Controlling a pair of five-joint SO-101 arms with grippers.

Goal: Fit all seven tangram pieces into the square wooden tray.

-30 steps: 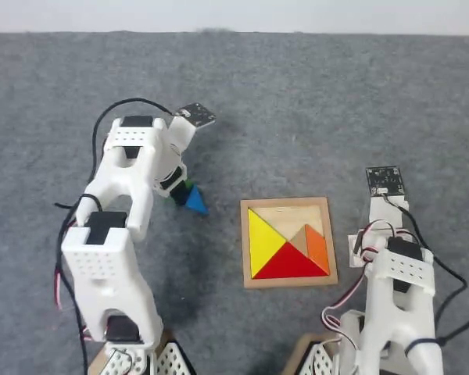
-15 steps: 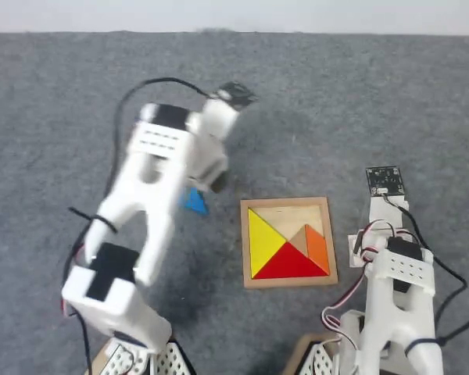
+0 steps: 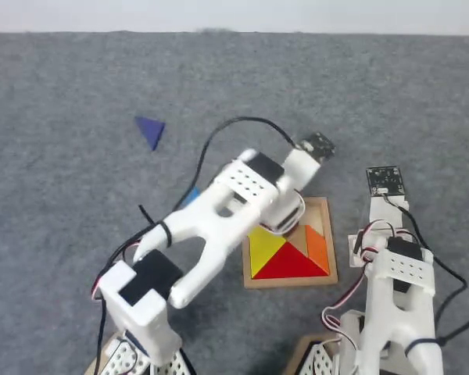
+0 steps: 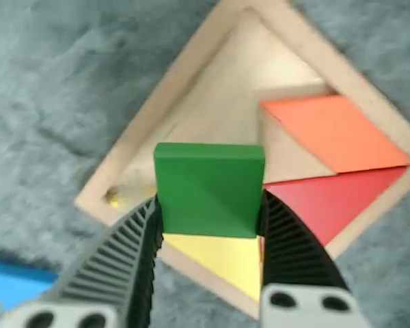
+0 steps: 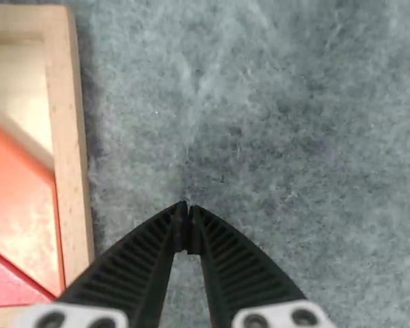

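Tray: one, square, wooden. Tangram pieces counted: six. That is one yellow triangle, one red triangle, one orange piece, one green square, one light blue piece and one dark blue triangle. Arms: two, left arm and right arm.

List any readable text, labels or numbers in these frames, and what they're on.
None legible.
Tray: bare wood, no marks.
Green piece and the other pieces: plain colour, no print.
Left wrist board and right wrist board: any print is too small to read.
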